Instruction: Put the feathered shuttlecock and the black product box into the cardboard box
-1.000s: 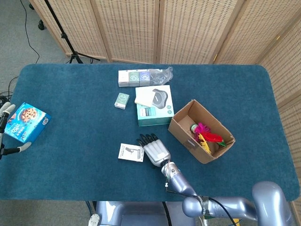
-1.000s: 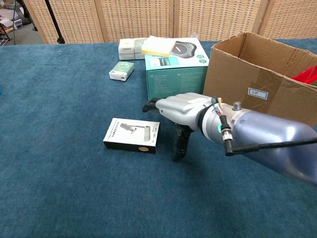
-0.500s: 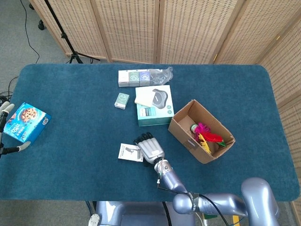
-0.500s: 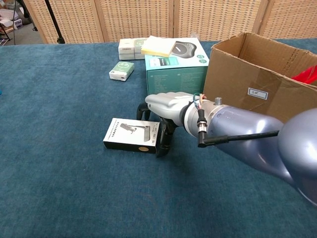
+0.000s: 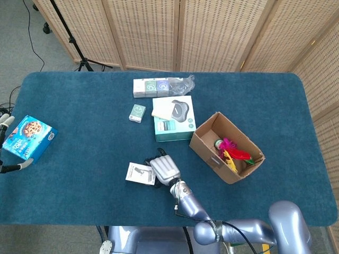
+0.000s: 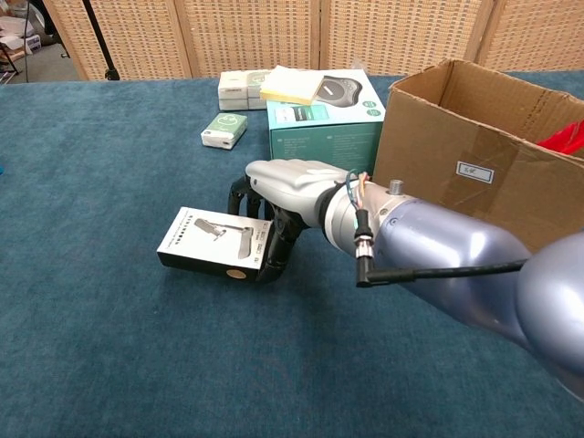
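Note:
The black product box [image 5: 140,173] [image 6: 212,241] lies flat on the blue table, left of the cardboard box [image 5: 204,142] [image 6: 474,164]. My right hand [image 5: 163,168] [image 6: 274,196] holds its right end: fingers curl over the far edge and the thumb presses the near right corner. The feathered shuttlecock [image 5: 231,150] lies inside the cardboard box, showing as a red patch [image 6: 568,137] in the chest view. Only the fingertips of my left hand [image 5: 4,124] show at the far left edge, spread and holding nothing.
A teal box [image 5: 174,127] [image 6: 324,128] with a yellow pad on top stands behind my right hand. Beyond it sit a small green box [image 5: 137,112] and a row of small boxes [image 5: 151,87]. A blue cookie box [image 5: 29,138] lies next to my left hand.
My right hand moved left onto the black product box's right end, and the box slid left with it. The left hand barely shifted.

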Controlling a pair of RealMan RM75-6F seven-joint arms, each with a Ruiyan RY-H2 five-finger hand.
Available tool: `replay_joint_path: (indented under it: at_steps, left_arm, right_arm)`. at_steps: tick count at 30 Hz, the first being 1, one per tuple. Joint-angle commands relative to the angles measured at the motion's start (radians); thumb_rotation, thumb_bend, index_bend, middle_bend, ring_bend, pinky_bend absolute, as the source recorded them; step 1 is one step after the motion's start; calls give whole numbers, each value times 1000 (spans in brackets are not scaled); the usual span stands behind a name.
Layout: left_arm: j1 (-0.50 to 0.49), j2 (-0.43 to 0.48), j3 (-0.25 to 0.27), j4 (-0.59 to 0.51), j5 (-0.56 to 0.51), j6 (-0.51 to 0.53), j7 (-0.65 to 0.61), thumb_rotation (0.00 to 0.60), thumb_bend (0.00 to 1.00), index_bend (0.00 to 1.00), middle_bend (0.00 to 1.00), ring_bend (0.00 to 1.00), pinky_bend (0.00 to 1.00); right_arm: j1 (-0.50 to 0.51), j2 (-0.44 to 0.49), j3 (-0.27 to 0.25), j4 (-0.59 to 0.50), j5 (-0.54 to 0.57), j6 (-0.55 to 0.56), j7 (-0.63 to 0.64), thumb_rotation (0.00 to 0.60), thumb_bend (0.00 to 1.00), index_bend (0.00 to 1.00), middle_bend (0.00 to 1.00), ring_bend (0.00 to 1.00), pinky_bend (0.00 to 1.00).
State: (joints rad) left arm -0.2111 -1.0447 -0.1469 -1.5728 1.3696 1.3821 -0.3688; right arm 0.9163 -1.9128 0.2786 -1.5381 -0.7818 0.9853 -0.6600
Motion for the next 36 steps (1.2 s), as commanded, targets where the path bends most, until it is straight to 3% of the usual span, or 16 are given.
replay_joint_path:
  at_steps: [1, 12, 17, 20, 24, 30, 36]
  left_arm:
    - [0, 0, 0, -1, 1, 0, 2, 600, 0, 0, 0, 0, 94]
    - [3, -2, 2, -12, 15, 5, 20, 600, 0, 0, 0, 0, 94]
    - [3, -6, 5, -18, 18, 5, 37, 600, 0, 0, 0, 0, 94]
    - [1, -7, 4, -16, 15, 0, 45, 600, 0, 0, 0, 0, 94]
    - [-5, -12, 1, -13, 4, -12, 58, 600, 0, 0, 0, 0, 94]
    - [-4, -20, 2, -24, 8, -7, 85, 600, 0, 0, 0, 0, 94]
    - [-3, -24, 6, -35, 13, -4, 104, 600, 0, 0, 0, 0, 94]
  right_arm:
    - [-9, 36, 6, -74, -45, 12, 27, 600, 260, 486, 567, 365, 66]
    - [-4, 242, 98, -349, -145, 90, -7, 600, 260, 486, 567, 365, 122]
    - [-9, 369, 150, -392, -128, 116, -41, 600, 260, 486, 567, 365, 122]
    - [-27, 465, 155, -409, -124, 119, -58, 600, 260, 486, 567, 365, 122]
    - [-68, 593, 135, -429, -150, 119, -62, 600, 260, 487, 567, 365, 122]
    - [-147, 769, 65, -420, -210, 117, -59, 600, 260, 486, 566, 365, 122]
    - [-206, 836, -23, -361, -286, 130, -60, 600, 260, 487, 564, 365, 138]
